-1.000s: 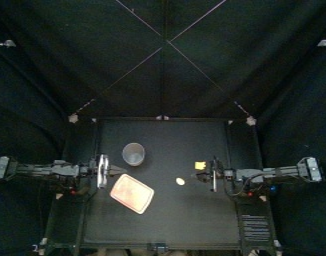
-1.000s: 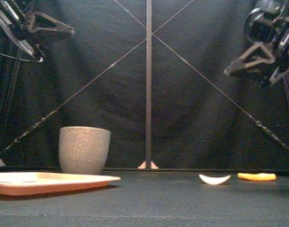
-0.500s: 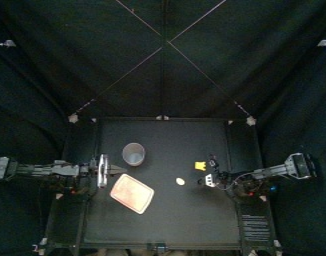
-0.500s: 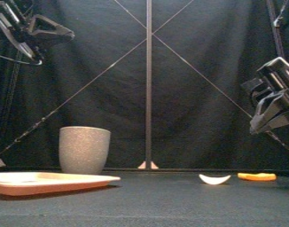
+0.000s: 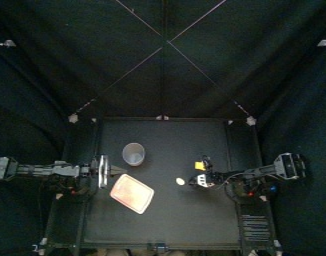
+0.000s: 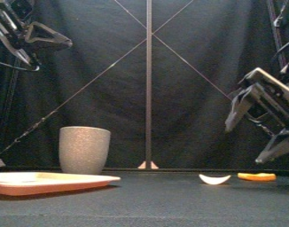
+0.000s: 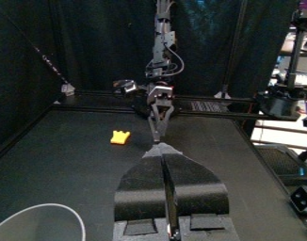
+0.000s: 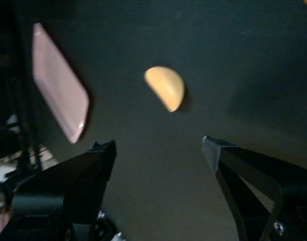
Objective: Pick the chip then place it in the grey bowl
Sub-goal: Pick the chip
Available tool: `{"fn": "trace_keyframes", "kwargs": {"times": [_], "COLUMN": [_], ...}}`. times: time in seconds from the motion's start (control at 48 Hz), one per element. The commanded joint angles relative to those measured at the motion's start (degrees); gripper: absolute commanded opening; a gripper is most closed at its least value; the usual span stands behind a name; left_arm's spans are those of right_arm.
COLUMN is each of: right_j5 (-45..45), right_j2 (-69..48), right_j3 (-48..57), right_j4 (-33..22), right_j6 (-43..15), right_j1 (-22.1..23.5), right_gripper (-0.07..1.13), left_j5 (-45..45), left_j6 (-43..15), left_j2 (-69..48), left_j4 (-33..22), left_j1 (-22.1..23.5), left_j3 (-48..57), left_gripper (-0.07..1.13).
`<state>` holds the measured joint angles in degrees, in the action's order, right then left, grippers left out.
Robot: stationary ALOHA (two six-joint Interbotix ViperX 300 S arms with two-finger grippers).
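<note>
- Well, none of the job is done yet, as I read it. The chip (image 5: pixel 181 181), a pale half-moon piece, lies flat on the bench (image 5: pixel 166 135), untouched and well apart from the tall grey cup (image 5: pixel 134 153) that serves as the bowl.
- My right pincer (image 8: pixel 159 149) hangs just right of the chip with its jaws spread wide and nothing between them. In the right wrist view the chip sits out ahead of the gap, not inside it.
- In the front view that pincer is well clear of the bench surface, so the descent and the grasp are both to come.
- The left pincer (image 7: pixel 169 184) is parked high at the left side, jaws pressed together and empty. I don't expect to need it.
- The grey cup stands upright toward the back left and looks empty from above. The pink tray (image 5: pixel 132 192) lies bare in front of it.
- A small yellow toy (image 5: pixel 201 163) sits just behind the chip, close to the right pincer. I'd judge it the thing to avoid catching by mistake.
- Left to do: lower the pincer, close on the chip, carry it left across the bench and release it over the cup.
</note>
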<state>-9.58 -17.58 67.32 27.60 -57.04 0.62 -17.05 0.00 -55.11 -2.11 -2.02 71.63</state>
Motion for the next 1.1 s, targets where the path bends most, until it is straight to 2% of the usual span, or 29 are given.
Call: {"fn": "trace_keyframes", "kwargs": {"times": [0.021, 0.396, 0.917, 1.104], "right_j5": [2.90, 4.83, 6.94, 6.94], "right_j2": [4.57, 12.04, 15.47, 17.40], "right_j3": [-2.72, -11.34, -14.15, -15.21], "right_j4": [-0.26, -2.55, -1.93, -2.02], "right_j6": [-0.09, 0.00, -0.09, -0.09], "right_j1": [2.99, 4.31, 4.13, 4.13], "right_gripper": [1.04, 1.04, 1.02, 0.94], "left_j5": [-0.53, -0.53, -0.44, -0.26], "left_j6": [-0.09, -0.18, -0.18, -0.18], "left_j2": [0.26, 0.18, 0.09, 0.00], "left_j4": [0.00, 0.09, 0.09, 0.09], "left_j1": [-0.09, -0.18, -0.18, -0.18], "left_j3": [-1.05, -0.79, -0.79, -0.79], "left_gripper": [-0.02, -0.02, -0.02, -0.02]}}
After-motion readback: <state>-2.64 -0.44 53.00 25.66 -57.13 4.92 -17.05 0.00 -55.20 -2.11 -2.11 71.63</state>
